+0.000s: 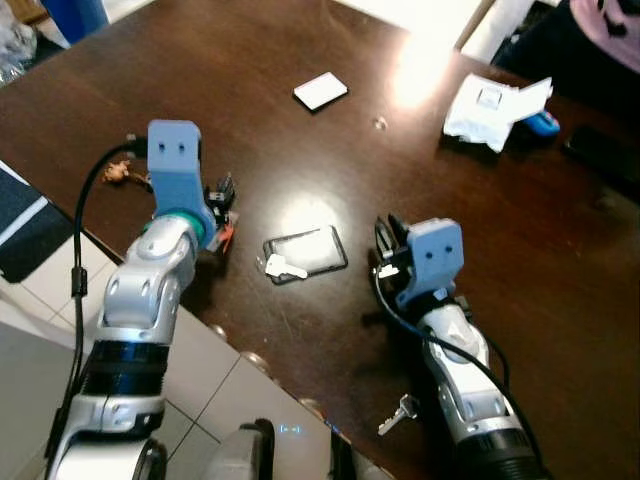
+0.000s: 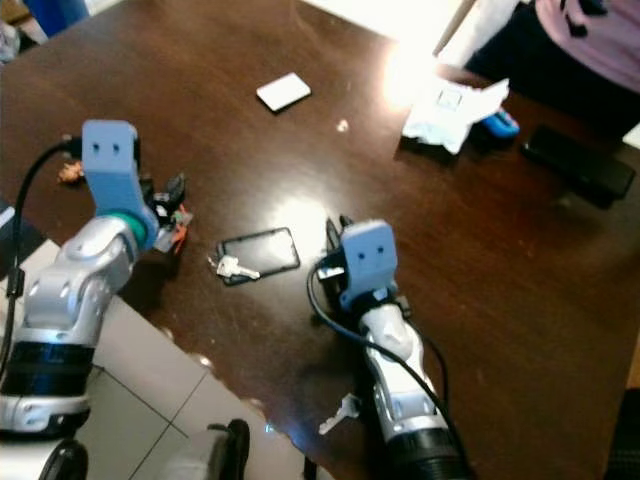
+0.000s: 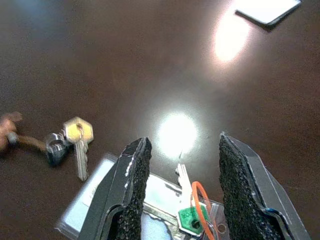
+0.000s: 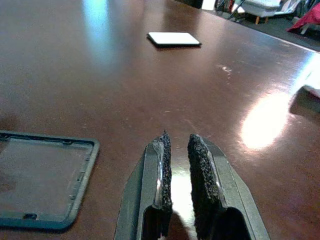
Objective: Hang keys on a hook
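Hovering: left gripper (image 3: 181, 192) low over the dark wooden table (image 1: 300, 150), near its front-left edge, fingers (image 3: 132, 190) spread wide with nothing between the pads.
Below left gripper: key with green tag (image 3: 189, 215) and an orange ring (image 3: 201, 200), lying partly on a clear plastic card sleeve (image 3: 95, 200); not gripped.
Second set: brass-headed key (image 3: 78, 137) on a ring with a brown strap, flat on the table just beside the sleeve, apart from the fingers.
Right gripper: (image 4: 177, 170) over the table's middle front, fingers nearly together, a narrow gap left, holding nothing.
Beside right gripper: dark rectangular tray (image 1: 306, 252) with clear centre, a silver key (image 1: 283, 267) lying at its near-left corner.
Loose key: another silver key (image 1: 398, 413) at the table's front edge, just beside the right forearm.
Far side: white card (image 1: 320, 91) flat on the table; crumpled white paper (image 1: 492, 110) with a blue object (image 1: 543, 124) behind it, far right.
Person: pink sleeve (image 1: 605, 25) at the far-right corner.
Floor: pale tiles (image 1: 190, 380) below the table edge.
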Robot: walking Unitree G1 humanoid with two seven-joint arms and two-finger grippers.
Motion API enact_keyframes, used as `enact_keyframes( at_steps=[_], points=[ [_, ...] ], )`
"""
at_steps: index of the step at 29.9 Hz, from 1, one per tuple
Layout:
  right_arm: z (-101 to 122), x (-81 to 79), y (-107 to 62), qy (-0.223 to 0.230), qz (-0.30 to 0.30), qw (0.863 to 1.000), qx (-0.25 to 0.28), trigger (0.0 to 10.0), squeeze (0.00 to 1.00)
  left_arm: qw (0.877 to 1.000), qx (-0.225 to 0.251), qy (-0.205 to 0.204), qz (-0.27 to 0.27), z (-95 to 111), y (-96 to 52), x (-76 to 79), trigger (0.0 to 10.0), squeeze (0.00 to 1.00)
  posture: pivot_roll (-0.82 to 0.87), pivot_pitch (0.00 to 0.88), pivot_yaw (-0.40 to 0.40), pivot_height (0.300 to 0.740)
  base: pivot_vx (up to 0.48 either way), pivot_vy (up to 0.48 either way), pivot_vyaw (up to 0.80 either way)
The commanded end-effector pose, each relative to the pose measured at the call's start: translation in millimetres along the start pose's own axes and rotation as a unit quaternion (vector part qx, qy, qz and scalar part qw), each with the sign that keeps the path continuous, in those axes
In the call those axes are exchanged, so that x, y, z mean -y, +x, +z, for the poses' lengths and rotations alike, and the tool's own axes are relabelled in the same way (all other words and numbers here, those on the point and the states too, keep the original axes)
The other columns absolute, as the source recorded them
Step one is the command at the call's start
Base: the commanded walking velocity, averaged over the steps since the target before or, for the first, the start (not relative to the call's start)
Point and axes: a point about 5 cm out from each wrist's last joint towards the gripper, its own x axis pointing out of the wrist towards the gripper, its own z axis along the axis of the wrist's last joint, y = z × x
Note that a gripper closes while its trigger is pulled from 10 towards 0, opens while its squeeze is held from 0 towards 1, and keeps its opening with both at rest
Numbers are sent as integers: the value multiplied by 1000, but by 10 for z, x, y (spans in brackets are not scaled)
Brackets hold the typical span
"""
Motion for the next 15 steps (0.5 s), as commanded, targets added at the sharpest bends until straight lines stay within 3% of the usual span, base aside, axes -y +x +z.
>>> enact_keyframes(
  at_steps=[1,5,15],
  points=[
    [-43,-25,-46,0,4,1000,-11,10000,0,1000,-6,6,-10,-26,-33,16,10000,0,41,248,95,740,0,0,0],
    [-67,-13,-71,-2,2,1000,-15,10000,0,996,-28,42,-74,-46,-189,76,10000,0,46,246,98,740,0,0,0],
    [-85,-18,-76,-2,0,1000,-18,10000,0,995,-80,36,-56,-276,-220,183,10000,0,42,236,102,740,0,0,0]
  ],
)
